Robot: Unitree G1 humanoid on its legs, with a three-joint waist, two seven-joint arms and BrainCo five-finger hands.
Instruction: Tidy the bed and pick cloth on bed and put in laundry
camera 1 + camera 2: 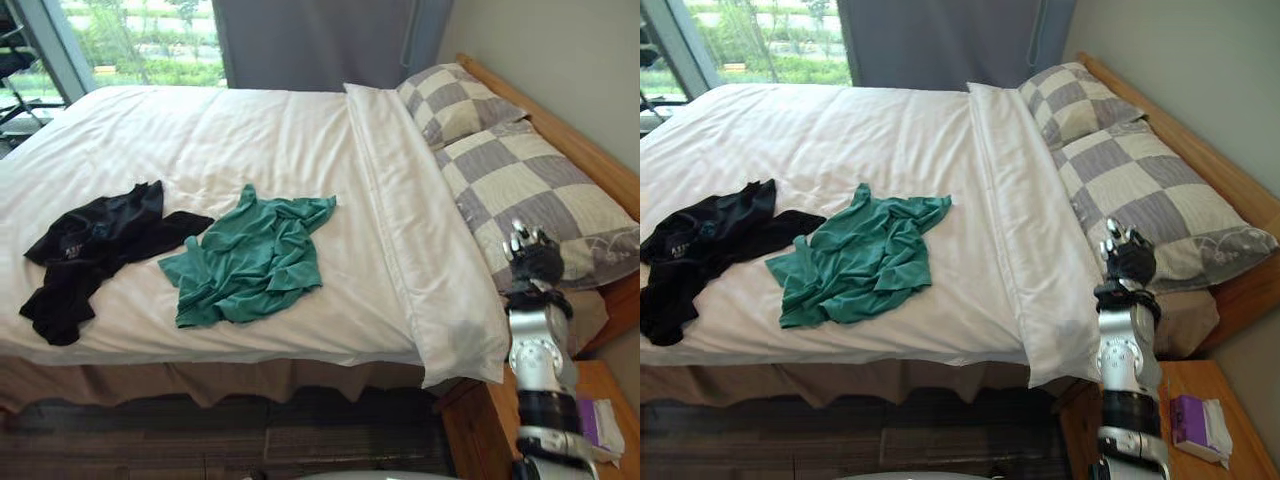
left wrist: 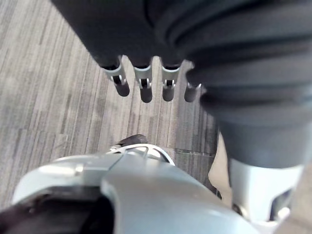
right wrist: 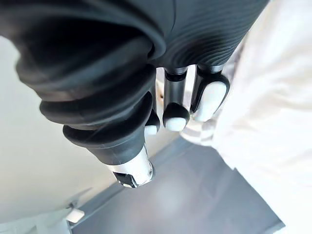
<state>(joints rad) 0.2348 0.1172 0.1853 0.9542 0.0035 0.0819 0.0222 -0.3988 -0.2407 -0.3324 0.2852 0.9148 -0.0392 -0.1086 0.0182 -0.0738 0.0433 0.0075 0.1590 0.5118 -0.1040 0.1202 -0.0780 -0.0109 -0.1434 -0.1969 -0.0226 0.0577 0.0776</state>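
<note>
Nothing collected yet — green shirt [image 1: 250,258] and black garment [image 1: 90,250] lie on the bed [image 1: 200,130]; right hand [image 1: 530,255], nearly closed and empty, stands beside the checked pillow [image 1: 530,180]; left hand [image 2: 146,83] hangs straight-fingered, empty, over the floor [image 2: 39,97].

White bedding [image 1: 250,140], plain. Teal-green cloth [image 1: 250,262]; black cloth [image 1: 90,245]. Pillows [image 1: 520,180] in a grey-and-cream check. Headboard [image 1: 570,140] of light-brown wood. Bed skirt [image 1: 200,378], tan. Curtain [image 1: 310,40], grey. Purple packet [image 1: 1188,415] on the orange-brown wooden nightstand [image 1: 1205,375].
</note>
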